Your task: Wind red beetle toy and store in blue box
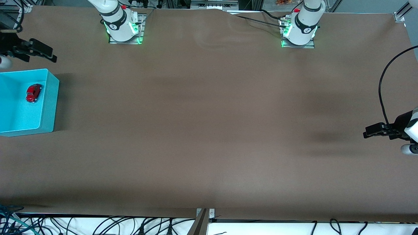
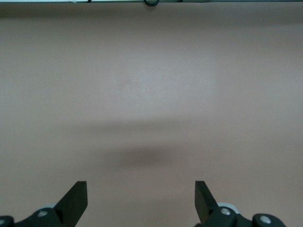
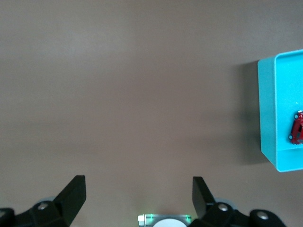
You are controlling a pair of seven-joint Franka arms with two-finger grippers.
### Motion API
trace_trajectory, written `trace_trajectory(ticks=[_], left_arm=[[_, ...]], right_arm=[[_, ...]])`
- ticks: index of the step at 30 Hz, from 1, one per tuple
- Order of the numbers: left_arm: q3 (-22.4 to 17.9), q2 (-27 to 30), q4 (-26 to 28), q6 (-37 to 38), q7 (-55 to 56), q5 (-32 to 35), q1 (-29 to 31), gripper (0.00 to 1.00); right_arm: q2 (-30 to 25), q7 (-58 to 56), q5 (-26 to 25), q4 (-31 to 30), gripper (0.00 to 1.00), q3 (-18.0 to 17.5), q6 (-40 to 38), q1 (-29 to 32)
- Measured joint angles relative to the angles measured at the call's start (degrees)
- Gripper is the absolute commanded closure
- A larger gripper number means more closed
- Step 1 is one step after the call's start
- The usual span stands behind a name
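The red beetle toy [image 1: 33,92] lies inside the blue box [image 1: 49,104], which stands at the right arm's end of the table. The right wrist view shows the blue box [image 3: 272,118] with the red beetle toy [image 3: 297,128] partly cut off at the frame's edge. My right gripper [image 1: 50,55] hangs open and empty over bare table beside the box. In its own view the right gripper [image 3: 138,189] has tabletop and part of an arm base between its fingers. My left gripper [image 1: 367,131] hangs open over bare table at the left arm's end. The left gripper [image 2: 141,194] holds nothing.
The brown tabletop [image 1: 209,130] stretches between the two arms. The arm bases [image 1: 124,29] [image 1: 298,32] stand along the table's edge by the robots. A black cable [image 1: 383,85] loops above the left gripper. Cables lie past the table's edge nearest the front camera.
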State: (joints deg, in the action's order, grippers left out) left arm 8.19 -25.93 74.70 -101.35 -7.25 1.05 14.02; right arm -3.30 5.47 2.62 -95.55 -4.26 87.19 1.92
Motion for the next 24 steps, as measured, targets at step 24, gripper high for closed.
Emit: trace_trajectory(ticks=[24], left_arm=[[0.08,-0.09,0.0,0.0,0.0,0.0,0.11,0.0]], right_arm=[[3.88,1.52,-2.78,-0.07,0.0,-2.58,2.97,-0.2]])
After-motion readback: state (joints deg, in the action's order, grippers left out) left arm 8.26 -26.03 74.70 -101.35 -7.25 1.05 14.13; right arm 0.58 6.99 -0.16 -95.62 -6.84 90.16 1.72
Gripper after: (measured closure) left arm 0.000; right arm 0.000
